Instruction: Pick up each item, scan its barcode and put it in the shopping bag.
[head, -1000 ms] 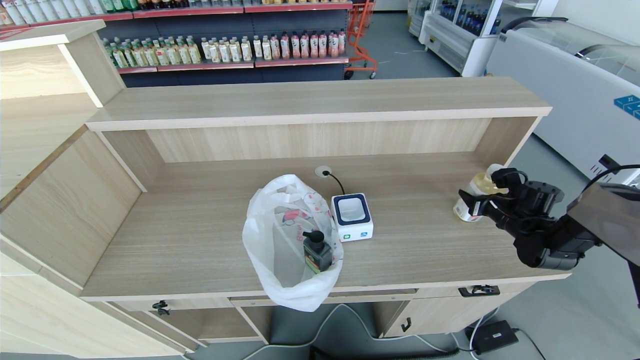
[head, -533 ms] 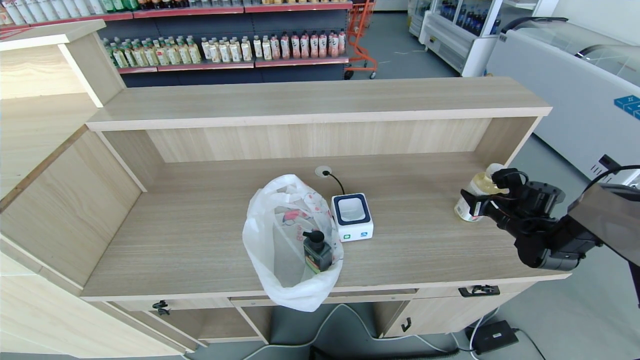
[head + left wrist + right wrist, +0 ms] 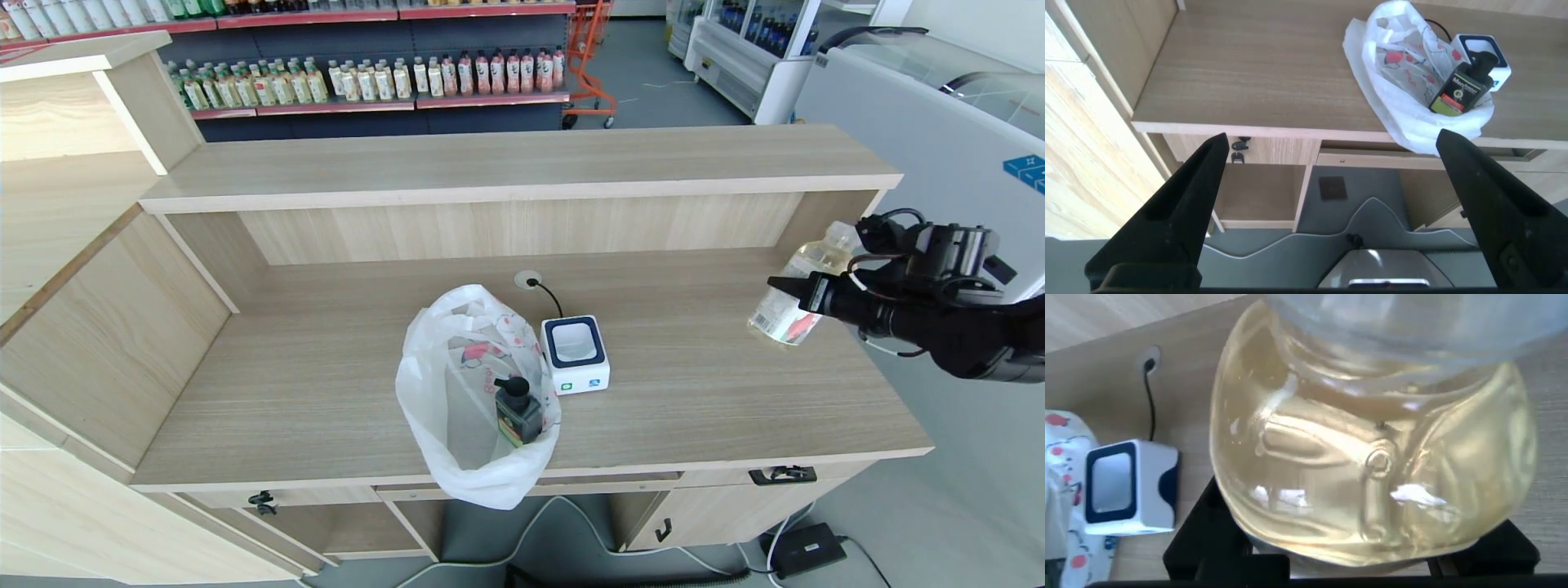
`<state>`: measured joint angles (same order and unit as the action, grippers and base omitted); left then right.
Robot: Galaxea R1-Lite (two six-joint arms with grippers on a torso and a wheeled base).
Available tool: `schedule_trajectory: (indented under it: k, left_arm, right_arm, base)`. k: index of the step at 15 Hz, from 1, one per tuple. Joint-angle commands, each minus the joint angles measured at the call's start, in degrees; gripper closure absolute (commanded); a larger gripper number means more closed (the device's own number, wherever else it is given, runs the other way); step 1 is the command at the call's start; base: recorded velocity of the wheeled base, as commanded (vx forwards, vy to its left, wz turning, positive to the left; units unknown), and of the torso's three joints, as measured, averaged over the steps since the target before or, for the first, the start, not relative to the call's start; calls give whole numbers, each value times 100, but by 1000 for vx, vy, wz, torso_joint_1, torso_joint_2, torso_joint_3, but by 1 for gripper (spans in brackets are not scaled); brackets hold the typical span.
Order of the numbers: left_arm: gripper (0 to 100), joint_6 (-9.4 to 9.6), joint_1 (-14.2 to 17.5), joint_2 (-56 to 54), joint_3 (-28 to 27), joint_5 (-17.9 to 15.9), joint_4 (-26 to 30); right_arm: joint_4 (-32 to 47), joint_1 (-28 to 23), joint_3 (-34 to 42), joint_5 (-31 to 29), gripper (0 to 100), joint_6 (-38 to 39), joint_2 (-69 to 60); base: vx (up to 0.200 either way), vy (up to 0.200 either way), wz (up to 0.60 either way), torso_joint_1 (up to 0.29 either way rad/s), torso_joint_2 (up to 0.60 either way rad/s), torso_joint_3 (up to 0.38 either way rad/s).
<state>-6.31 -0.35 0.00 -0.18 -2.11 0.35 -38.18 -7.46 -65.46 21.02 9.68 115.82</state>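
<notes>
My right gripper (image 3: 816, 286) is shut on a clear bottle of pale yellow drink (image 3: 796, 286), held tilted above the right end of the wooden counter (image 3: 326, 367). The bottle (image 3: 1372, 457) bulks close in the right wrist view, with the barcode scanner (image 3: 1127, 486) beyond it. The white scanner (image 3: 574, 353) with a dark-rimmed window sits mid-counter. Just left of it stands the white shopping bag (image 3: 465, 392), holding a dark pump bottle (image 3: 516, 411). My left gripper (image 3: 1335, 212) hangs open above and in front of the counter edge, the bag (image 3: 1413, 73) beyond it.
A raised back ledge (image 3: 522, 167) and a side wall (image 3: 114, 327) close in the counter. A black cable (image 3: 549, 296) runs from the scanner to a hole in the counter. Store shelves and freezers stand behind.
My right gripper has lifted the bottle off the counter, tilting it and carrying it up and slightly right. The bag and scanner stay put.
</notes>
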Motion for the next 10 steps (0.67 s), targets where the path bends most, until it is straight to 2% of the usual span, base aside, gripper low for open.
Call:
schedule_trajectory:
  k: [1, 3, 7, 10]
  left_arm:
    - [0, -1, 0, 0, 1, 0, 0]
    - [0, -1, 0, 0, 1, 0, 0]
    - [0, -1, 0, 0, 1, 0, 0]
    - [0, -1, 0, 0, 1, 0, 0]
  right_arm:
    - [891, 377, 245, 878, 100, 834, -1809]
    - [909, 790, 517, 1370, 100, 1027, -2266]
    - [891, 1959, 1123, 1730, 100, 1097, -3039]
    - [900, 2486, 1414, 2346, 100, 1229, -3716]
  base:
    - [0, 0, 0, 0, 0, 0]
    - [0, 0, 0, 0, 0, 0]
    - [0, 0, 0, 0, 0, 0]
    - [0, 0, 0, 0, 0, 0]
